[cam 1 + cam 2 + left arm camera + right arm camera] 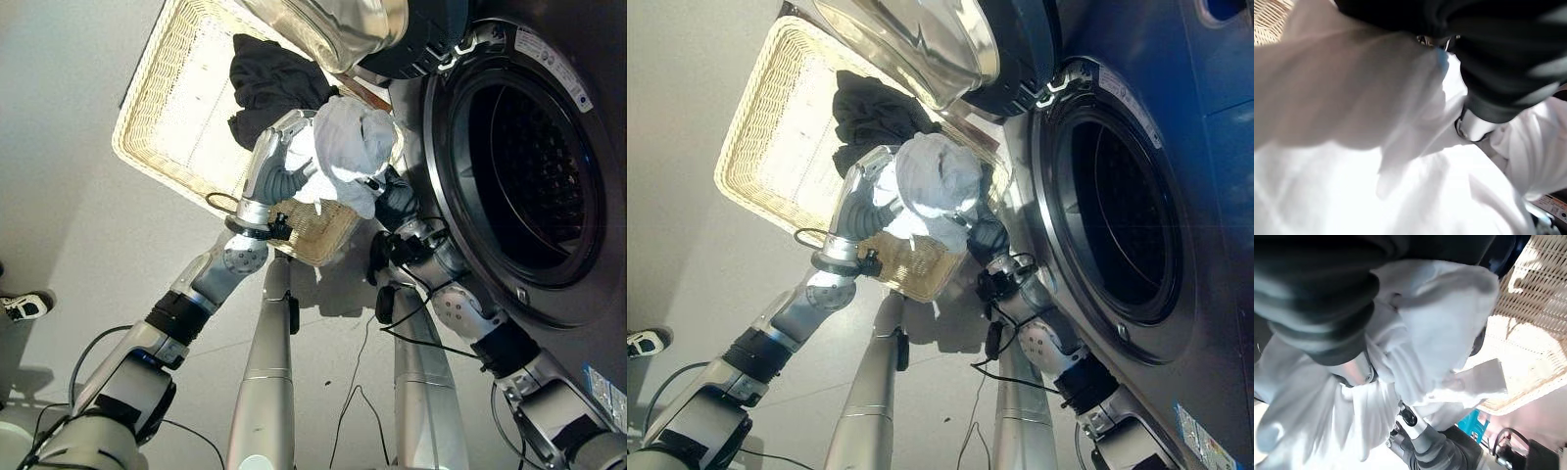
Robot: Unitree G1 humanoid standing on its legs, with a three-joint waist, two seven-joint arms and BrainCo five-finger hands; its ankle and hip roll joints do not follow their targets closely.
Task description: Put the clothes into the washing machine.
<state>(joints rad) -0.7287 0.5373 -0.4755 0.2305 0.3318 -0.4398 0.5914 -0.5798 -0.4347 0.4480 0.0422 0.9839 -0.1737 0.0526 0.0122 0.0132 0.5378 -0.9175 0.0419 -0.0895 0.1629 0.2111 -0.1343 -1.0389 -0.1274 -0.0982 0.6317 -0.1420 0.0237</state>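
Between the two hands a bunched white garment (348, 147) is held up over the near corner of the wicker basket (167, 88). The left hand (279, 157) is pressed against the bundle's basket side, its dark ribbed cover turned toward the head camera; its silver fingers are curled around the folds. The right hand (397, 201) is set against the bundle's washer side and slightly under it; in the right wrist view a silver finger (1354, 369) is seen tucked beneath white cloth below the ribbed cover, but the rest of its fingers are wrapped in fabric and their state cannot be told. In the left wrist view the white cloth is seen very close, with the dark cover of the left hand itself in front of it.

Both forearms are raised steeply from below, the left bent at the wrist toward the cloth, the right angled up beside the drum opening.

Beyond the left hand a black garment (274, 83) lies in the basket. Just past the right hand the washing machine (529, 166) stands with its round door (333, 29) swung open above the basket.
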